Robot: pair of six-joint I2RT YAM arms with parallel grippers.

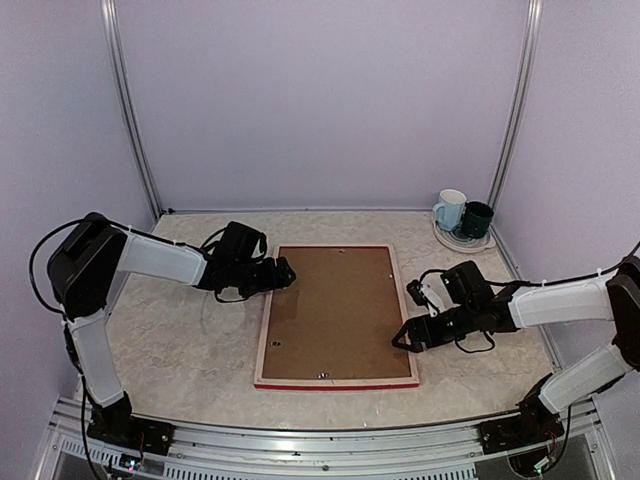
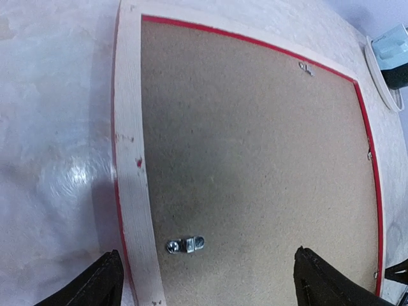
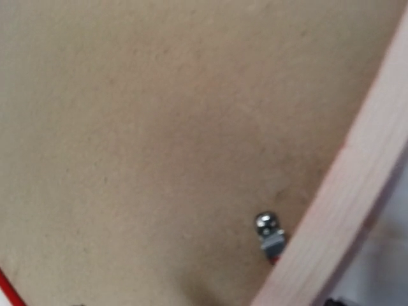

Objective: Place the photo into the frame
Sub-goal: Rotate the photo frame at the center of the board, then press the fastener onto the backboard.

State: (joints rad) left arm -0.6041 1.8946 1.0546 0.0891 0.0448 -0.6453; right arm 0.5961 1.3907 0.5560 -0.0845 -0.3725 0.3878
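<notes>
Currently the frame (image 1: 264, 345) lies face down in the middle of the bench (image 1: 170, 340). Its brown backing board (image 1: 335, 310) is uppermost and fills the opening, so the photo cannot be seen in any view, and I cannot say whether it sits under the board or elsewhere. The left pincer (image 2: 210, 284) hovers over the frame's far left part with its fingertips (image 2: 105, 284) spread wide. Between them there is only board, pale wood rail and a small metal clip (image 2: 185, 245). The right pincer (image 1: 405, 340) is at the frame's right rail, close above a second clip (image 3: 269, 233); its jaws look open and it holds nothing that I can make out.

As I judge it, the main risk lies in working those clips. They are small and lie flat on the board, so a fingertip could skate off one and score the board or the rail. A sideways push on a clip could instead slide the whole frame across the smooth bench, unless the other arm steadies it. If the board is pried up while any clip is engaged, it could bind, or drag the frame up with it and then drop it. A shove toward the far right would carry the frame toward the white mug (image 1: 450, 208) and dark green mug (image 1: 477, 218) on their plate (image 1: 468, 243), which stand well apart from it
</notes>
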